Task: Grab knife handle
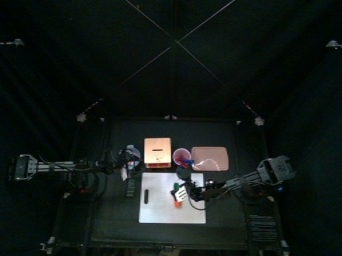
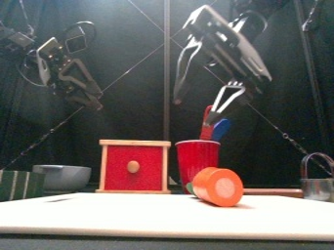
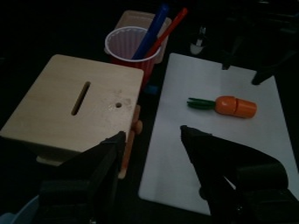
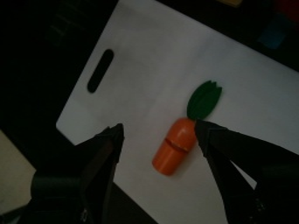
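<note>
Black left gripper hangs over the table's left side, jaws spread wide, nothing between them. Below and just right of it sits a wooden box with a slot in its top.

Right of the box, at its far corner, stands the red cup, holding a blue handle and a red handle, both leaning right. No blade shows in any view. The knife is probably one of these two, but I cannot tell which.

Nearer and to the right lies the white cutting board with a toy carrot on it, apart from the cup.

The right gripper hovers above the carrot with its jaws wide and empty. It hangs low over the board, touching nothing.

Progress: nothing gripped yet, and neither gripper touches either handle. Left to do — choose the handle, line up on it, descend and close. The right gripper looks the closer one to the cup.
</note>
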